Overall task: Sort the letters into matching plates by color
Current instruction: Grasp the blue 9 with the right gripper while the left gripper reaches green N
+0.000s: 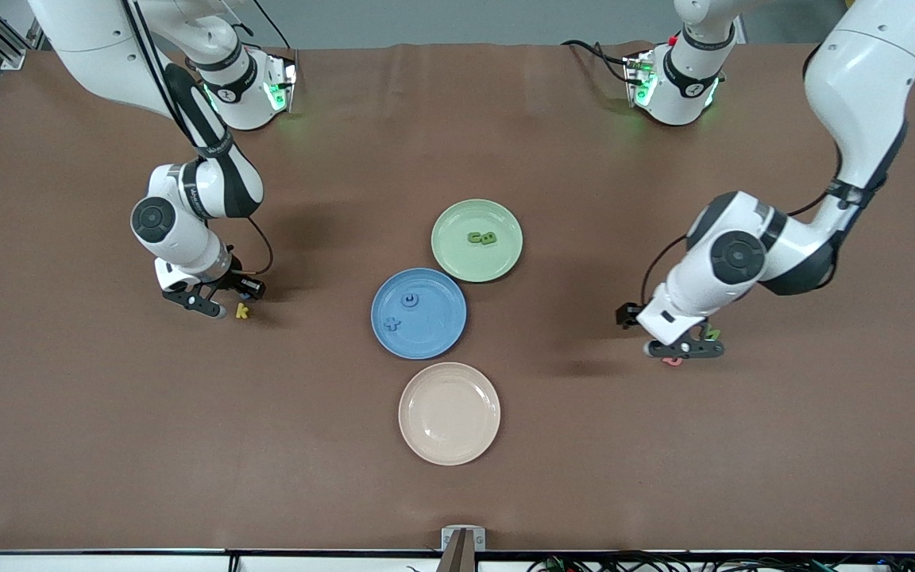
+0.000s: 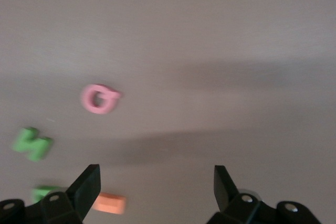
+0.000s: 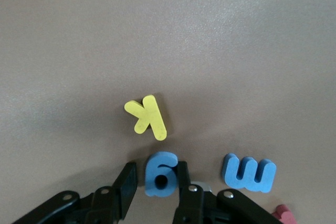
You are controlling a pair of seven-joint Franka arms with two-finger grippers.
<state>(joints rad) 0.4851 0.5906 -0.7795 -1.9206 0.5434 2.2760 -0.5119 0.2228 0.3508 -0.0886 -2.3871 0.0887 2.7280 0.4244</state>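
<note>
Even overhead light fills the front view; soft shadows pool on the brown table [image 1: 553, 477] beside both arms. The left wrist view is motion-blurred, its pink letter [image 2: 100, 98] smeared. The right wrist view is crisp, the yellow letter [image 3: 147, 117] sharp.

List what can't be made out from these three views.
- Front view: the blue letters near the right gripper are hidden under it; only the yellow k shows.
- Front view: letters in the blue plate and green plate are too small to read.
- Left wrist view: one green letter is covered by a finger of the left gripper; the picture is blurred.
- Right wrist view: a red piece is cut off at the edge.
</note>
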